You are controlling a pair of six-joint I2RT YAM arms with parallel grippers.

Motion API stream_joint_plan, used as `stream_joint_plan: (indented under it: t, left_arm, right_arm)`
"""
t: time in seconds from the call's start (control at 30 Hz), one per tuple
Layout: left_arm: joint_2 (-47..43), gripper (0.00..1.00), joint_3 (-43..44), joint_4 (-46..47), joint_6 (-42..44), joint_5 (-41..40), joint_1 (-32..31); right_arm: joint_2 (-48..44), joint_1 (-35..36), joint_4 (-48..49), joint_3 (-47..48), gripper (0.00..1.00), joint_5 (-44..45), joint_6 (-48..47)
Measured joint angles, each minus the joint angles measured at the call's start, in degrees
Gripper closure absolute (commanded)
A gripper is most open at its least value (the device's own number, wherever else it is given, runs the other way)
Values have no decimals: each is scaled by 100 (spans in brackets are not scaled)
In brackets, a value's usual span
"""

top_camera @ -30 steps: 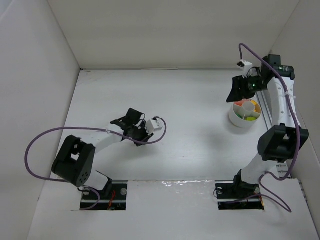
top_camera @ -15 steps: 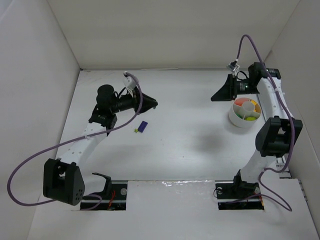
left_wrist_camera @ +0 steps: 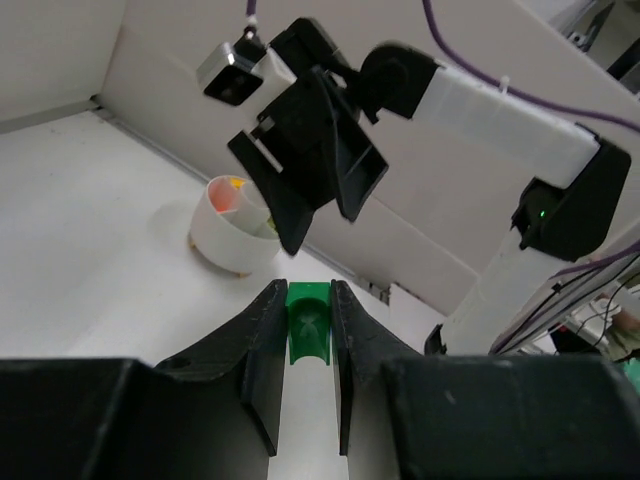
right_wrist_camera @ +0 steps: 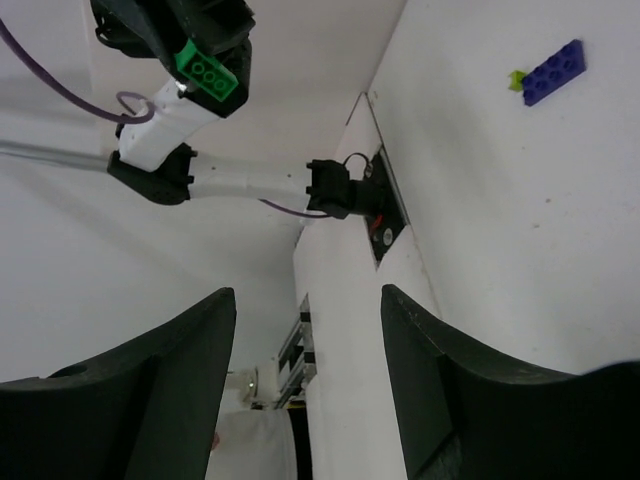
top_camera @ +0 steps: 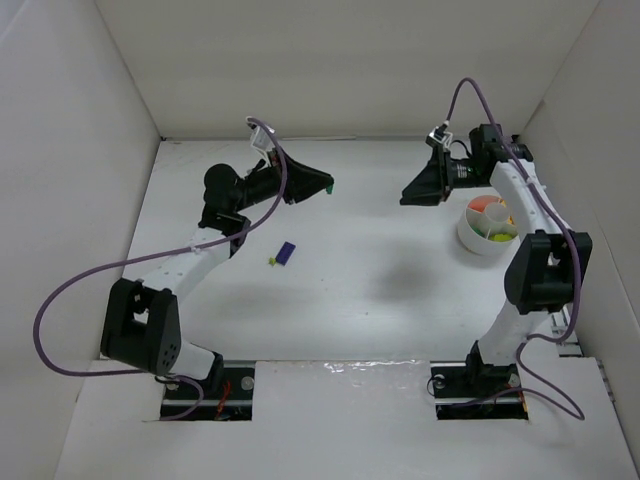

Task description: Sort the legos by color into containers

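Left wrist: R arm sits btwn green lego & bowl.

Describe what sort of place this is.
Probably a lab bench cell for robot trials: white panel walls box in a white table, a left arm and right arm are bolted at its near edge, and the props are a divided bowl and toy bricks.

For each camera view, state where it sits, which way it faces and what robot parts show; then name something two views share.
Top external: above and behind, looking down at the table; both arms show.
Left wrist: on left arm, facing right gripper and bowl; own fingers clamp a green brick.
Right wrist: on right arm, facing left gripper and purple brick; own fingers open.
Shared: green brick, both wrist views.
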Motion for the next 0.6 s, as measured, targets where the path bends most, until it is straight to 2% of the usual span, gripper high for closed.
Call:
stream_joint_plan:
  t: [0.23,0.33,0.47,0.6]
  left_arm:
    - [516,100,866,195,-734,-573,-118]
    - [535,100,1023,-61,-962,-916,-101]
    - [505,100,1093,-654,-1316,-1333,-101]
    - [389,100,1093,-1266,-1578,-1663,-101]
  right_arm:
    - [-20,942,1217,232,36,-59,1357]
    - [-42,1073,1657,507,37,42,1596]
    - [-343,1021,2393,533,37,1185,1670]
    - [-1276,1012,3735,-369,41,2485,1735]
